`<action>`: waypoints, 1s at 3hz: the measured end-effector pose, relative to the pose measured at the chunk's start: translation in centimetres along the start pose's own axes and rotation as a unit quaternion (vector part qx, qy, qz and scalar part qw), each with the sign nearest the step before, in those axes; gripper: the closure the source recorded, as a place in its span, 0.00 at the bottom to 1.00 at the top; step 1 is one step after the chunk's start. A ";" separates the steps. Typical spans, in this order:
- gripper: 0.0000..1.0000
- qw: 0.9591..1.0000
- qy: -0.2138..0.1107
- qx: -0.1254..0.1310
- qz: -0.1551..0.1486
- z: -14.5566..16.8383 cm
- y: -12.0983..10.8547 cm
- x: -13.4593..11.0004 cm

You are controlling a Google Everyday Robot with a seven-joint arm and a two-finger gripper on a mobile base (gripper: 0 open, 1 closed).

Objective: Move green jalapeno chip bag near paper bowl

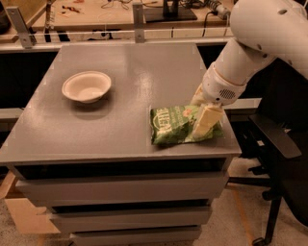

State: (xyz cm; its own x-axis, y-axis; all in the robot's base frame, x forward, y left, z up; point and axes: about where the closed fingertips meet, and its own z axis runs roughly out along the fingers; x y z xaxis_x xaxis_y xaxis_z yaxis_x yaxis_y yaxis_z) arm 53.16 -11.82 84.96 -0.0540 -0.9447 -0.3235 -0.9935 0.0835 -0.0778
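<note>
The green jalapeno chip bag (173, 126) lies flat near the front right corner of the grey table (120, 62). It is glossy green with white lettering. My gripper (205, 121) hangs from the white arm (250, 43) and is down on the right part of the bag, covering that end. The paper bowl (86, 86) is off-white and round and stands upright on the left half of the table, well apart from the bag and the gripper.
The table top ends just in front of the bag and just right of it. Grey drawers (120, 190) sit below. A black chair (279, 153) stands to the right. A workbench with tools (120, 14) runs along the back.
</note>
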 end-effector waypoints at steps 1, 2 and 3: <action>0.73 0.999 -0.015 0.046 -0.012 -2.4 -1.6 -0.6; 0.96 0.996 -0.019 0.089 -0.014 -5.0 -2.6 -0.6; 1.00 0.996 -0.019 0.090 -0.014 -5.0 -2.7 -0.7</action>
State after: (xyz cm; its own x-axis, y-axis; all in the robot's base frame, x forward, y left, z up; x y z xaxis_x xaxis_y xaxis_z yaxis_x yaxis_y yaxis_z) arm 55.33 -13.01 90.13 -0.0187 -0.9349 -0.3545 -0.9601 0.1158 -0.2547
